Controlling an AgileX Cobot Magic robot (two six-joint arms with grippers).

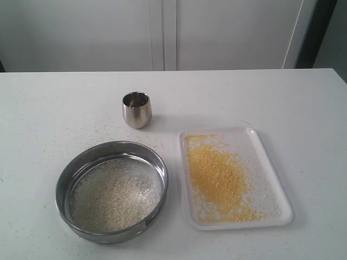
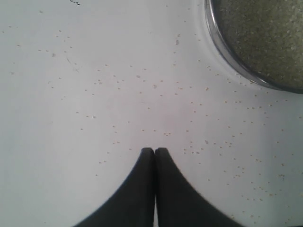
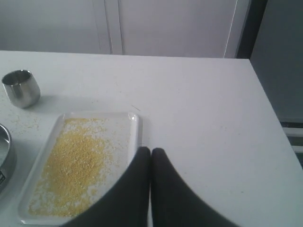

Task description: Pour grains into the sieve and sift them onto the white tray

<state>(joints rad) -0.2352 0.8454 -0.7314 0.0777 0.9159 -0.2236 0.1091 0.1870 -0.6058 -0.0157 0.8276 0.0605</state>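
Note:
The sieve (image 1: pixel 111 190) stands on the table at front left, with coarse pale grains (image 1: pixel 114 195) lying on its mesh. Right of it lies the white tray (image 1: pixel 271 162), covered with fine yellow-orange grains (image 1: pixel 219 179). In the left wrist view my left gripper (image 2: pixel 154 150) is shut and empty over bare table, apart from the sieve (image 2: pixel 227 56) rim. My right gripper (image 3: pixel 151 150) is shut and empty high above the table, well away from the white tray (image 3: pixel 135 123), where the yellow grains (image 3: pixel 71 165) show. Neither gripper shows in the exterior view.
A small steel cup (image 1: pixel 136 109) stands upright behind the sieve; it also shows in the right wrist view as the cup (image 3: pixel 20 88). Stray grains (image 2: pixel 208 142) are scattered over the white table. The table's right edge (image 3: pixel 270 109) drops off beside the right gripper.

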